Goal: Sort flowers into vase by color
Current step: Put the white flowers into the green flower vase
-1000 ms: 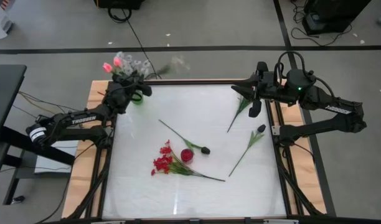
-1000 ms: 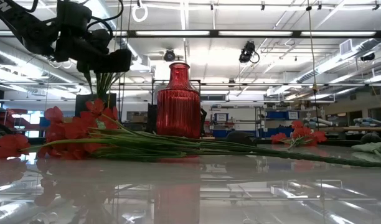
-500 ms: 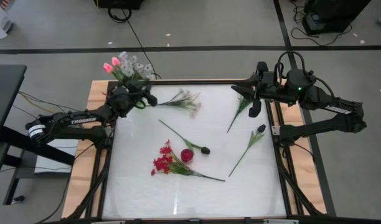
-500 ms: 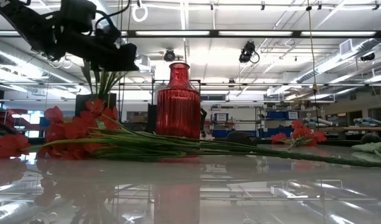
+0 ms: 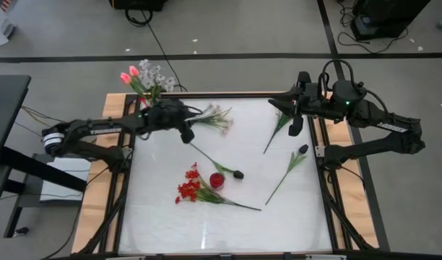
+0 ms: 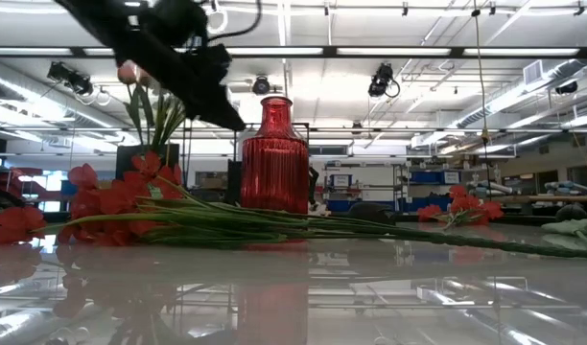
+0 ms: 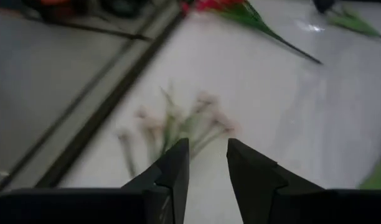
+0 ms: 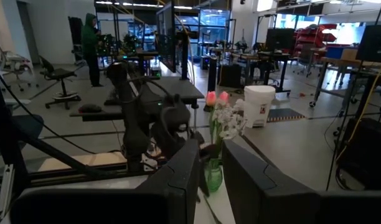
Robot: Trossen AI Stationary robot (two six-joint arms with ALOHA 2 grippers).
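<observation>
A spray of tiny white blossoms (image 5: pixel 214 115) lies flat on the white table at the far left, seen blurred (image 7: pixel 178 124) just beyond my left gripper (image 7: pixel 208 155). That gripper (image 5: pixel 186 136) hovers over the table, open by a narrow gap with nothing between the fingers. A green vase (image 8: pixel 213 177) at the far left corner holds pink tulips (image 5: pixel 131 74) and white blossoms (image 5: pixel 157 74). A red vase (image 5: pixel 217 180) stands mid-table beside red flowers (image 5: pixel 188 189) and a dark-budded stem (image 5: pixel 221 165). My right gripper (image 8: pixel 209 171) waits open, high at the far right.
Two more green stems lie at the right: one (image 5: pixel 279 126) under my right arm, one with a dark bud (image 5: pixel 293 162) nearer. Wooden rails (image 5: pixel 105 180) frame the white surface. The nearest quarter of the table (image 5: pixel 221 231) is bare.
The white spray has dropped from the air beside the green vase onto the table's far left, where it now lies flat. My left gripper has swung away from the green vase toward the table's middle and has tipped down from about level to a downward slant.
</observation>
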